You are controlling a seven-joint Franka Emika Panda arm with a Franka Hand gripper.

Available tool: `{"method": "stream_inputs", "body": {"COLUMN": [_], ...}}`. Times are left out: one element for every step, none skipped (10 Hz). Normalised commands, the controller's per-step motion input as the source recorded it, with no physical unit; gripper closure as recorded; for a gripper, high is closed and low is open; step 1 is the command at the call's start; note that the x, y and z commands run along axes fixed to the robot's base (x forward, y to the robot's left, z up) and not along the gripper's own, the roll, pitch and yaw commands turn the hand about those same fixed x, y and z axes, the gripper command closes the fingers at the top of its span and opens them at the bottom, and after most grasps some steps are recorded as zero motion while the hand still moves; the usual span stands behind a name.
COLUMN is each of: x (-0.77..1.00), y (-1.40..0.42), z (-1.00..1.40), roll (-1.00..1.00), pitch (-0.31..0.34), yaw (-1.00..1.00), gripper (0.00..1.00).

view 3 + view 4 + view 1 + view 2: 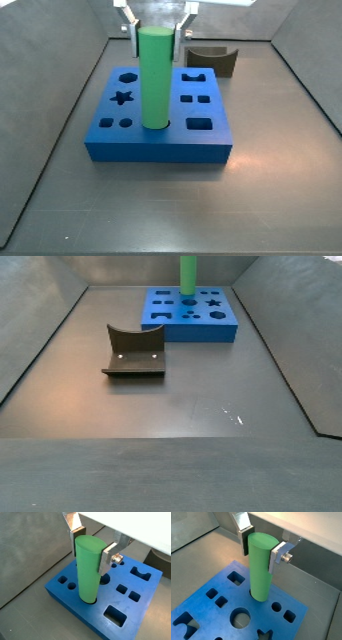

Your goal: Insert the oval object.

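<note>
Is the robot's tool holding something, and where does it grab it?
Yes. The tool grips the long bright green oval rod near its top end; its lower end is just above the blue block.

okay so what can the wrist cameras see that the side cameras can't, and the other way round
Only the wrist views show the gripper close up: its silver fingers flank the top of the oval object, whose lower end is just above a hole of the blue block.

Only a side view shows the whole dark grey curved piece standing apart from the block on the floor.

Both share the green rod upright over the block, with the star and square cutouts around it.
</note>
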Motion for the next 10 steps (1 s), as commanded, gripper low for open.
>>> {"method": "stream_inputs", "body": {"x": [0.0,0.0,0.0,0.0,0.0,0.0,0.07,0.05,0.0,0.0], "y": [0.0,0.0,0.0,0.0,0.0,-0.01,-0.02,0.0,0.04,0.0], "z": [-0.39,-0.34,-0.32,-0.36,-0.47,-0.54,-0.53,-0.39,-0.02,0.0], "roll": [0.0,0.0,0.0,0.0,0.0,0.01,0.03,0.03,-0.01,0.0], "pitch": [-0.076,-0.074,-0.093,-0.113,-0.136,-0.13,-0.071,-0.034,0.0,0.0], "yaw": [0.0,0.0,0.0,0.0,0.0,0.0,0.0,0.0,0.0,0.0], "gripper": [1.0,1.0,1.0,1.0,1.0,1.0,1.0,1.0,1.0,1.0]}}
